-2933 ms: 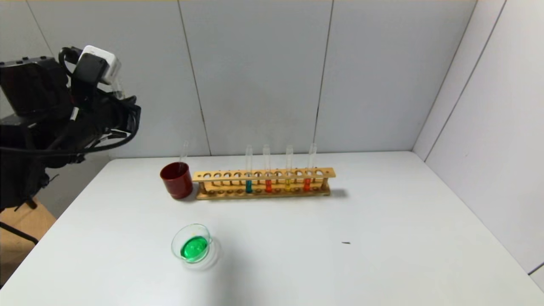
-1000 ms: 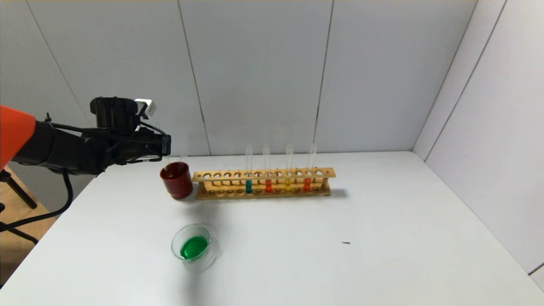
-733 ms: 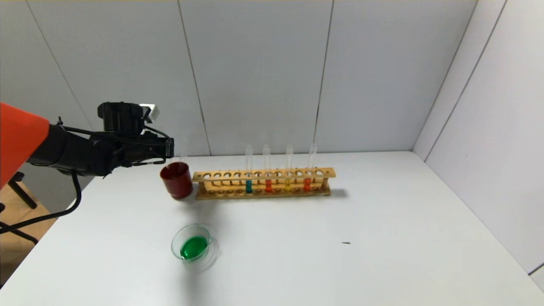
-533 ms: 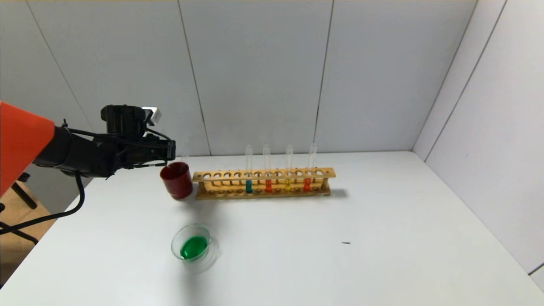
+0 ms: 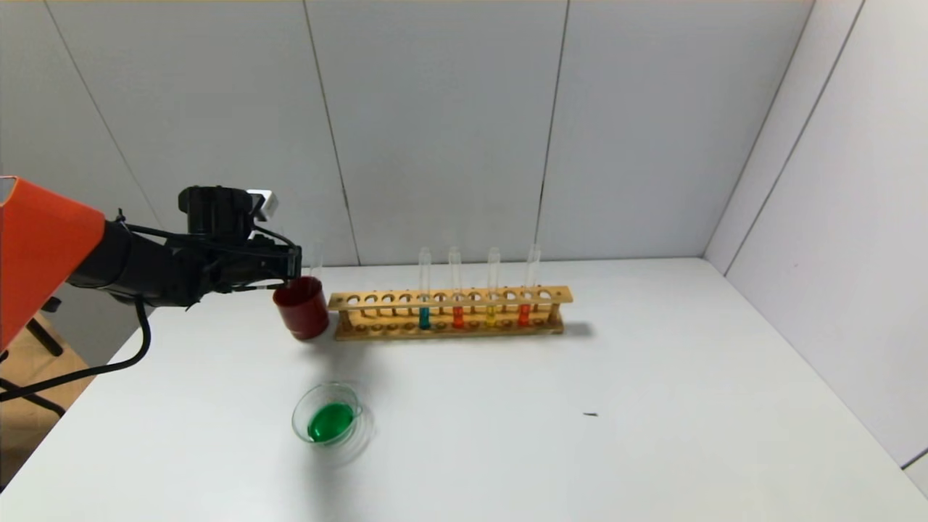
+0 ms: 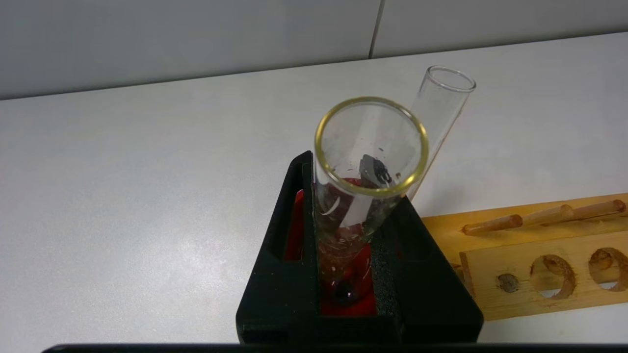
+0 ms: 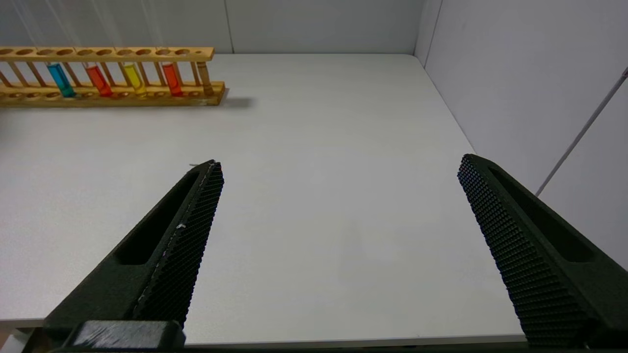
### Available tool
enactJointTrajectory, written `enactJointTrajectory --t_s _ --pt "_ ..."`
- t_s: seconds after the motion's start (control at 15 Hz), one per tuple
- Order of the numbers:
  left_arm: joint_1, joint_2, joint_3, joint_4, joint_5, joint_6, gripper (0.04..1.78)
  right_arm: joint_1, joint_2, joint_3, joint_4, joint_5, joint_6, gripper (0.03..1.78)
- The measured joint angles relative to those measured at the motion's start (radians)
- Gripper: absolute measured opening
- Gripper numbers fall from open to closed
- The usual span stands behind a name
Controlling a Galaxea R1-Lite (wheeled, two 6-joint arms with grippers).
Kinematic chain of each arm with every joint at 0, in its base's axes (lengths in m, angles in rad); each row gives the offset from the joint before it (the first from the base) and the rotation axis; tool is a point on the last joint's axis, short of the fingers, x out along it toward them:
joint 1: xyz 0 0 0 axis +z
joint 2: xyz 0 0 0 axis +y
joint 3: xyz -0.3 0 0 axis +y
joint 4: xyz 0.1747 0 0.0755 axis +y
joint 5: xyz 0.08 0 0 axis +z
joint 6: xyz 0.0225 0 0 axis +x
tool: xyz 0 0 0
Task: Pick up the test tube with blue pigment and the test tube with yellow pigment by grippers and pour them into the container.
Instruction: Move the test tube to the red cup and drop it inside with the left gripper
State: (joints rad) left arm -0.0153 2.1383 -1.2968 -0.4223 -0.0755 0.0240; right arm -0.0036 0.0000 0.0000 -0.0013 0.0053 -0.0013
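My left gripper (image 5: 293,270) (image 6: 354,196) is shut on an upright, empty clear tube (image 6: 348,230) with a yellow-tinted rim. It hovers at the rim of a dark red cup (image 5: 303,313), and the tube's lower end hangs over the cup's red inside. A second empty tube (image 6: 439,108) leans in that cup. A test tube with yellow pigment (image 5: 491,313) stands in the wooden rack (image 5: 449,297). The test tube with blue pigment stands in the rack too. The glass container (image 5: 297,415) near the front holds green liquid. My right gripper (image 7: 341,163) hangs open over bare table.
The rack also carries two orange-red tubes (image 5: 457,316) just right of the cup. Grey walls close the back and right sides. A small dark speck (image 5: 591,415) lies on the white table.
The left arm swung down and rightward from high on the left to the red cup, sinking a little more over the last second. It stayed shut on the empty tube.
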Motion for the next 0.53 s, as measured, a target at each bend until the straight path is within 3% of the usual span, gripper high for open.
enactJointTrajectory --t_s 0.27,0.4,0.53 --pt "0.0 0.014 0.0 -0.045 -0.001 0.007 0.48 0.001 0.0 0.0 0.0 0.0 0.0 1.75" --pt "0.0 0.019 0.002 -0.056 0.001 0.008 0.72 0.001 0.0 0.0 0.0 0.0 0.0 1.75" --pt "-0.001 0.021 0.006 -0.057 0.003 0.008 1.07 0.0 0.0 0.0 0.0 0.0 0.0 1.75"
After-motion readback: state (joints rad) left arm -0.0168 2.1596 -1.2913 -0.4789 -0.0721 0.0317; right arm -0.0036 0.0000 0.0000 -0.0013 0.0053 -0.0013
